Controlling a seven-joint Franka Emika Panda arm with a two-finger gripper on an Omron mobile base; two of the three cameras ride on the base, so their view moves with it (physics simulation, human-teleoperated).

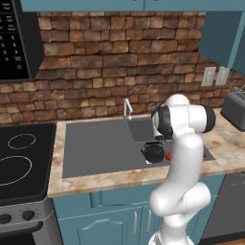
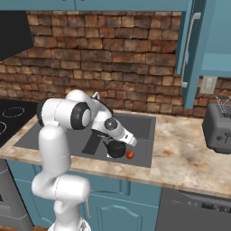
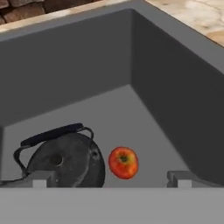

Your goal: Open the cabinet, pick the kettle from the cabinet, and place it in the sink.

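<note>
The black kettle (image 1: 154, 152) (image 2: 116, 149) (image 3: 65, 159) stands upright on the floor of the dark grey sink (image 1: 95, 148) (image 2: 54, 135) (image 3: 166, 87), near the left end of the basin. My gripper (image 2: 129, 140) (image 3: 109, 179) hangs just above it, open, with nothing between its fingers. In the hand view the kettle lies under the left fingertip (image 3: 39, 179) with its arched handle up. The teal wall cabinet (image 1: 222, 38) (image 2: 189, 49) at the upper right has its door swung open, silver bar handle showing.
A red apple (image 1: 168, 155) (image 2: 130, 154) (image 3: 123, 162) lies in the sink just right of the kettle. The faucet (image 1: 127, 110) rises at the sink's back edge. A grey toaster (image 1: 234, 110) (image 2: 219, 128) sits on the right counter, and a black stovetop (image 1: 21, 158) lies to the left.
</note>
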